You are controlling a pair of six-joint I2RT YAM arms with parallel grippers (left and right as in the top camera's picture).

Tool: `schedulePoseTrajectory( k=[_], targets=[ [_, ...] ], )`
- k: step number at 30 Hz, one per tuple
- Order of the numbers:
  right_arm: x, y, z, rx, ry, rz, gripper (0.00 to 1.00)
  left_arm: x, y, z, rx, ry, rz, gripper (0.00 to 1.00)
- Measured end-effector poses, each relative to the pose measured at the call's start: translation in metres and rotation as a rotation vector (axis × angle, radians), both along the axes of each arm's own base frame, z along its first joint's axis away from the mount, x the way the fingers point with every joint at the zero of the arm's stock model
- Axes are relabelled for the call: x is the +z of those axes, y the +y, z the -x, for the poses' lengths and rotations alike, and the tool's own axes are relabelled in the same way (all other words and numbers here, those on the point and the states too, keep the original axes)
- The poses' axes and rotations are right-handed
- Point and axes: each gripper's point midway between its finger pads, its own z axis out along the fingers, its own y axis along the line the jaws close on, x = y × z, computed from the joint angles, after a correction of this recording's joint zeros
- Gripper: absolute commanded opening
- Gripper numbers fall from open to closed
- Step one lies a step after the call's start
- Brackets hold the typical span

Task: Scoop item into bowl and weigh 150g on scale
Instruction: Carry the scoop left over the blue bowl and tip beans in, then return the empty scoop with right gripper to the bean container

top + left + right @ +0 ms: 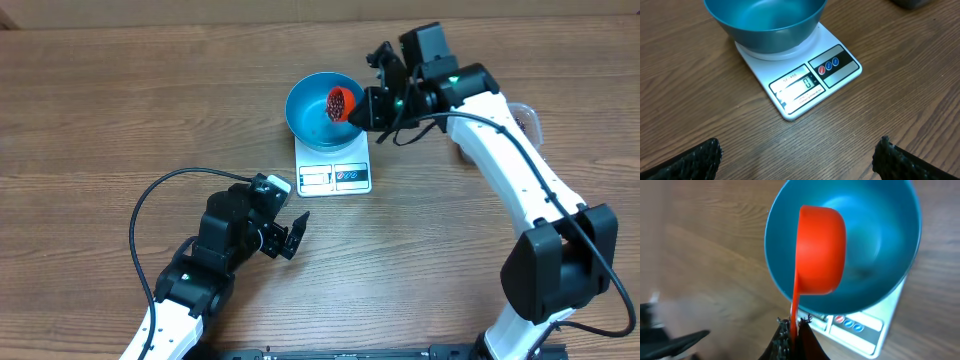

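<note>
The blue bowl [322, 108] stands on the white scale [336, 168], and its inside looks bare in the left wrist view [765, 20]. Over the bowl hangs a red scoop [340, 103] with dark beans [337, 104] in its cup. My right gripper [363, 108] is shut on the scoop's handle. From the right wrist I see the scoop's underside [820, 250] above the bowl [880, 240], the handle pinched in the gripper [797, 327]. My left gripper [287, 236] is open over bare table in front of the scale [805, 82], its fingers [692, 162] wide apart.
A clear plastic tub [527, 118] sits at the right, mostly hidden behind the right arm. The scale's display [801, 85] faces the left gripper. A black cable [160, 200] loops on the table left of the left arm.
</note>
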Motion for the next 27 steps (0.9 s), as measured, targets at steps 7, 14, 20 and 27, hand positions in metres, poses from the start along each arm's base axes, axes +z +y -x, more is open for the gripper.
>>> schedulePoseTrajectory(
  k=[7, 14, 20, 27],
  targets=[
    [-0.010, 0.004, -0.001, -0.005, -0.086, 0.174, 0.04, 0.000, 0.000, 0.000, 0.000, 0.000, 0.000, 1.00],
    [-0.014, 0.003, -0.005, 0.012, -0.198, 0.349, 0.04, 0.000, 0.000, 0.000, 0.000, 0.000, 0.000, 1.00],
    [-0.013, 0.008, -0.004, 0.074, -0.291, 0.475, 0.04, 0.000, 0.000, 0.000, 0.000, 0.000, 0.000, 1.00],
    [-0.010, 0.015, -0.001, 0.137, -0.386, 0.605, 0.04, 0.000, 0.000, 0.000, 0.000, 0.000, 0.000, 1.00]
  ],
)
